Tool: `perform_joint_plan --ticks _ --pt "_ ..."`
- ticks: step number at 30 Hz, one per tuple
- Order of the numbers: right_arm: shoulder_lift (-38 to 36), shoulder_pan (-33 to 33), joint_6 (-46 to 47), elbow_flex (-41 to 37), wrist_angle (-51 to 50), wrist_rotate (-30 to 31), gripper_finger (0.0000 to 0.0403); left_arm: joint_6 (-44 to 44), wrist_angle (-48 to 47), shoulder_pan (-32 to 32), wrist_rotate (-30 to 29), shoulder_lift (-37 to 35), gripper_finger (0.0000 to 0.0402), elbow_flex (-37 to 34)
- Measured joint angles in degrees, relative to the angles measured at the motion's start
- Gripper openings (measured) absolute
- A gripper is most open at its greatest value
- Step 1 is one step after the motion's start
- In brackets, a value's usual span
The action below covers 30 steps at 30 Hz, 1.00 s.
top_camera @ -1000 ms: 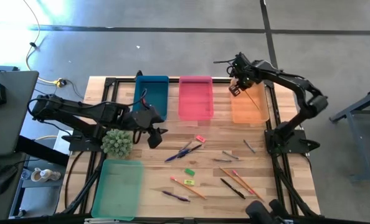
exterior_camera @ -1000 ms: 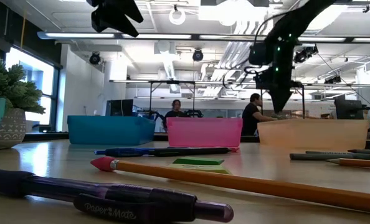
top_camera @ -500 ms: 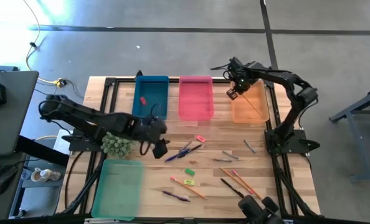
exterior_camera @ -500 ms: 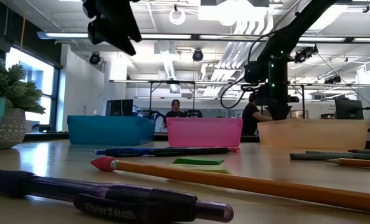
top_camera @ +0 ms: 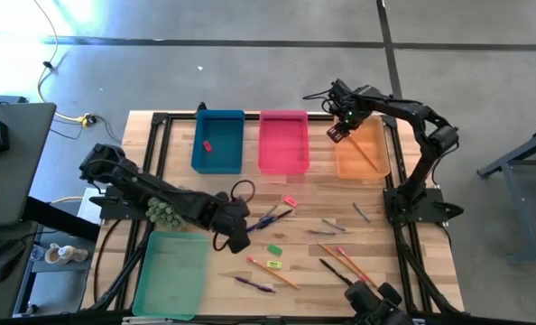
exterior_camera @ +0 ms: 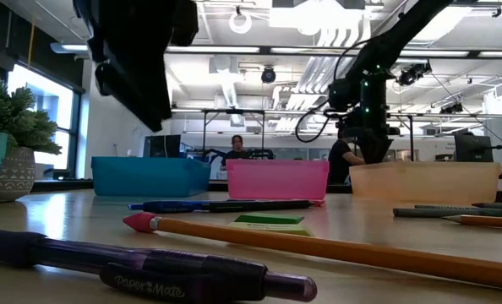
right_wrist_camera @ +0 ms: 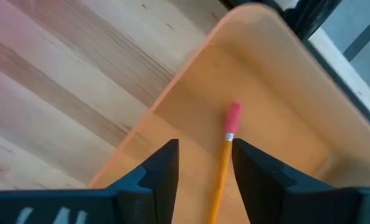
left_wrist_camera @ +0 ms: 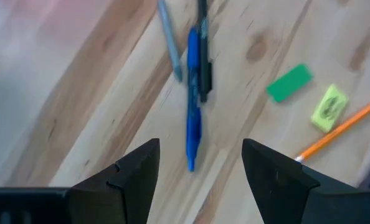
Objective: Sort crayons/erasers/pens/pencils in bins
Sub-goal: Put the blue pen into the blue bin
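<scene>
both tools spread: right tool [right_wrist_camera: 202, 163] above pencil [right_wrist_camera: 223, 158] in orange bin [right_wrist_camera: 172, 93], left tool [left_wrist_camera: 197, 171] over blue pen [left_wrist_camera: 193, 124].

bare wood [top_camera: 182, 126] between bins, plant [top_camera: 164, 212] by green bin

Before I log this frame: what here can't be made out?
- Low view: the orange bin wall hides whatever lies inside.
- Right wrist view: the pencil in it runs off the picture edge, its tip unseen.
- High view: the small grey sticks are too small to tell crayon from pen.
</scene>
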Motion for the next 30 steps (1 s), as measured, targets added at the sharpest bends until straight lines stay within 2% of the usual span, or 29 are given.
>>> perform_joint_plan --ticks 10,17,25,30 --pt "-0.1 0.1 0.8 9.2 -9.3 -1.0 0.0145 2.0 0.6 0.1 0.9 5.1 0.0215 0.0" --pt "-1.1 0.4 1.3 15.9 -15.0 -1.1 0.0145 3.0 1.2 1.3 0.6 5.3 0.0215 0.0" --pt "-5.9 1.0 2.7 19.7 -16.7 -1.1 0.0145 7.5 5.7 5.2 7.2 8.1 0.0215 0.0" --pt "-8.8 1.0 3.7 19.9 -16.9 -0.8 0.0145 7.8 5.6 5.9 7.4 10.3 0.0215 0.0"
